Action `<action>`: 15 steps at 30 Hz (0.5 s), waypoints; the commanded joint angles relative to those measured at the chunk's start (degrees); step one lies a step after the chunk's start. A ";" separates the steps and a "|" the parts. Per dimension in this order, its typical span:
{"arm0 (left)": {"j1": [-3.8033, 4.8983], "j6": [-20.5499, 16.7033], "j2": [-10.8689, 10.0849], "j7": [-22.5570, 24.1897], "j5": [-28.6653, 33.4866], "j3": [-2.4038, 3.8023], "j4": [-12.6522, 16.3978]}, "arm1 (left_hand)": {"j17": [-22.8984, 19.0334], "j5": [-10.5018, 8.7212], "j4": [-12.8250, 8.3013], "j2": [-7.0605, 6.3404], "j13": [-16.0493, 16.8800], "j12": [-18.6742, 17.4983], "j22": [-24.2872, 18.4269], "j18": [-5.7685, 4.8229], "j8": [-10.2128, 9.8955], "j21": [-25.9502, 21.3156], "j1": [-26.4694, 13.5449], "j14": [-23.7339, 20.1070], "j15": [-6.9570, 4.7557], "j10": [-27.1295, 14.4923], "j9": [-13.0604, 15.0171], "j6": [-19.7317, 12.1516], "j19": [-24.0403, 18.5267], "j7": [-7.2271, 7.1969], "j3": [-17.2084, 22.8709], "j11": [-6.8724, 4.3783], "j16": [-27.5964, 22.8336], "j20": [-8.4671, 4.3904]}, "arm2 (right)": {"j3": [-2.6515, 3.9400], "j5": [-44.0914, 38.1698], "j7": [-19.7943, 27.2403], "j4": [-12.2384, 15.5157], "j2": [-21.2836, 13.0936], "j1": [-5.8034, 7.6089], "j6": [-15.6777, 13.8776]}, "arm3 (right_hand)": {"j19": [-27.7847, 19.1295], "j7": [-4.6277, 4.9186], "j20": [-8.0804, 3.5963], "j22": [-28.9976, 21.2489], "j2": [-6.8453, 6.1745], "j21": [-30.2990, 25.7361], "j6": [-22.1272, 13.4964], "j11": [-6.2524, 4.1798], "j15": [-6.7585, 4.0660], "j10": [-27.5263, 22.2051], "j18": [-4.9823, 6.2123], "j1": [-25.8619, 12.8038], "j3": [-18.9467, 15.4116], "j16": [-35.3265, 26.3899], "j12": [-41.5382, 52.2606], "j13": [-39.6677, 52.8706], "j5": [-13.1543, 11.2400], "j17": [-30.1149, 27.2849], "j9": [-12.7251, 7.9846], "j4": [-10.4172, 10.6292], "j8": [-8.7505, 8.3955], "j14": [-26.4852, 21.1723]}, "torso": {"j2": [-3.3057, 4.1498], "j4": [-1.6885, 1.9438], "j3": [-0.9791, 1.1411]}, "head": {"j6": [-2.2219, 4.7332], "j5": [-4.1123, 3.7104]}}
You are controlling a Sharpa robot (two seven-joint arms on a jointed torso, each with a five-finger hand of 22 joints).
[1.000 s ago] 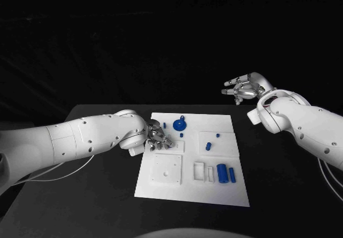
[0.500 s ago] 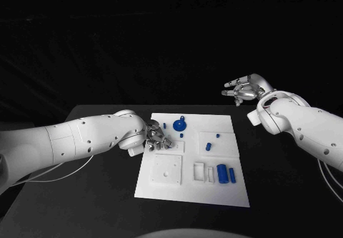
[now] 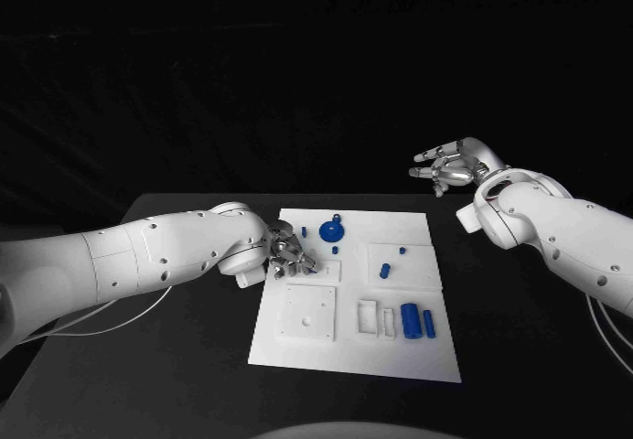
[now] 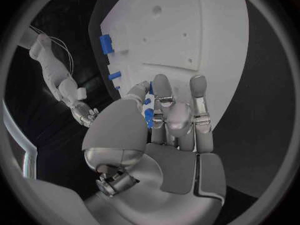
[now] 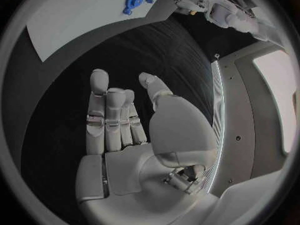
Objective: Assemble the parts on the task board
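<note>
Black table under a white task board, dark backdrop behind. Left hand down at the board's left edge, fingers curled together; in the left wrist view a small blue part nipped between thumb and fingers. Right hand raised well off the table beyond the board's far right corner, fingers apart, holding nothing. On the board: blue disc part near the far edge, small peg mid-board, two blue cylinders near the right edge.
</note>
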 commanded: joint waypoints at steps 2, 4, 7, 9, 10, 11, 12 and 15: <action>0.07 -0.02 0.02 0.16 0.26 0.05 0.08 | 0.07 -0.51 0.89 -0.69 -0.07 0.30 0.96 -1.18 -0.11 -0.32 0.41 0.02 -0.27 2.78 -0.01 0.48 0.35 -0.06 -0.02 -0.18 -0.23 -0.22 | 0.02 0.06 0.24 -0.04 0.10 -0.10 0.62 | 1.53 0.14 -0.40 0.73 0.07 -0.23 0.15 -0.34 -0.36 0.04 1.00 -0.23 0.01 -0.33 0.09 -0.01 0.19 -0.09 -0.07 0.08 -0.06 0.08 | 0.01 -0.01 -0.01 | 0.01 -0.01; 0.07 0.03 0.01 0.19 0.29 0.06 0.07 | 0.08 -0.66 1.27 -0.82 -0.08 0.30 0.95 -1.18 -0.11 -0.36 0.54 0.03 -0.27 2.78 0.02 0.49 0.33 -0.02 -0.01 -0.16 -0.23 -0.23 | 0.02 0.06 0.24 -0.06 0.11 -0.13 0.63 | 1.53 0.14 -0.40 0.73 0.07 -0.23 0.15 -0.34 -0.36 0.04 1.00 -0.23 0.01 -0.33 0.09 -0.01 0.19 -0.09 -0.07 0.08 -0.06 0.08 | 0.01 -0.01 -0.02 | 0.00 0.00; 0.07 0.07 0.00 0.25 0.34 0.07 0.03 | 0.09 -0.81 1.75 -1.04 -0.09 0.31 0.95 -1.20 -0.11 -0.38 0.67 0.02 -0.28 2.78 0.06 0.51 0.33 0.00 -0.03 -0.16 -0.23 -0.25 | 0.02 0.09 0.27 -0.09 0.12 -0.17 0.62 | 1.53 0.14 -0.40 0.73 0.07 -0.23 0.15 -0.34 -0.36 0.04 1.00 -0.23 0.01 -0.33 0.09 -0.01 0.19 -0.09 -0.07 0.08 -0.06 0.08 | 0.01 -0.01 -0.01 | 0.01 -0.03; 0.07 0.06 -0.02 0.28 0.37 0.08 0.03 | 0.14 -0.94 2.18 -1.28 -0.09 0.32 0.97 -1.23 -0.11 -0.37 0.70 0.01 -0.29 2.78 0.08 0.56 0.34 -0.01 -0.03 -0.16 -0.23 -0.27 | 0.02 0.11 0.28 -0.10 0.12 -0.20 0.62 | 1.53 0.14 -0.40 0.73 0.07 -0.23 0.15 -0.34 -0.36 0.04 1.00 -0.23 0.01 -0.33 0.09 -0.01 0.19 -0.09 -0.07 0.08 -0.06 0.08 | 0.01 -0.02 -0.01 | 0.05 -0.03; 0.07 0.06 -0.02 0.30 0.38 0.08 0.03 | 0.15 -1.16 2.49 -1.41 -0.10 0.32 0.96 -1.23 -0.11 -0.38 0.74 0.03 -0.28 2.78 0.10 0.59 0.34 -0.02 -0.02 -0.16 -0.22 -0.27 | 0.02 0.11 0.28 -0.10 0.12 -0.20 0.62 | 1.53 0.14 -0.40 0.73 0.07 -0.23 0.15 -0.34 -0.36 0.04 1.00 -0.23 0.01 -0.33 0.09 -0.01 0.19 -0.09 -0.07 0.08 -0.06 0.08 | 0.01 -0.01 -0.01 | 0.07 -0.03; 0.07 0.06 -0.02 0.32 0.38 0.09 0.03 | 0.15 -1.16 2.49 -1.41 -0.10 0.32 0.96 -1.23 -0.11 -0.38 0.74 0.03 -0.28 2.78 0.10 0.59 0.34 -0.02 -0.02 -0.16 -0.22 -0.27 | 0.02 0.12 0.29 -0.10 0.13 -0.21 0.62 | 1.53 0.14 -0.40 0.73 0.07 -0.23 0.15 -0.34 -0.36 0.04 1.00 -0.23 0.01 -0.33 0.09 -0.01 0.19 -0.09 -0.07 0.08 -0.06 0.08 | 0.01 -0.01 -0.01 | 0.07 -0.03; 0.07 0.04 -0.03 0.33 0.39 0.10 0.03 | 0.18 -1.38 2.81 -1.54 -0.09 0.36 0.97 -1.23 -0.11 -0.37 0.78 0.04 -0.28 2.78 0.13 0.62 0.35 -0.02 -0.02 -0.17 -0.20 -0.27 | 0.02 0.13 0.29 -0.10 0.12 -0.23 0.61 | 1.53 0.14 -0.40 0.73 0.07 -0.23 0.15 -0.34 -0.36 0.04 1.00 -0.23 0.01 -0.33 0.09 -0.01 0.19 -0.09 -0.07 0.08 -0.06 0.08 | 0.01 -0.02 -0.02 | 0.11 -0.04; 0.09 -0.03 -0.07 0.37 0.44 0.13 0.09 | 0.08 -2.76 3.85 -2.08 -0.11 0.32 0.96 -1.25 -0.11 -0.38 0.82 0.01 -0.28 2.78 0.17 0.75 0.33 0.00 0.02 -0.15 -0.27 -0.28 | 0.02 0.14 0.29 -0.10 0.12 -0.25 0.60 | 1.53 0.15 -0.40 0.72 0.10 -0.25 0.09 -0.33 -0.36 0.02 1.00 -0.28 0.02 -0.38 0.07 -0.02 0.18 -0.12 -0.07 0.04 -0.06 0.07 | 0.00 -0.04 -0.02 | 0.15 -0.05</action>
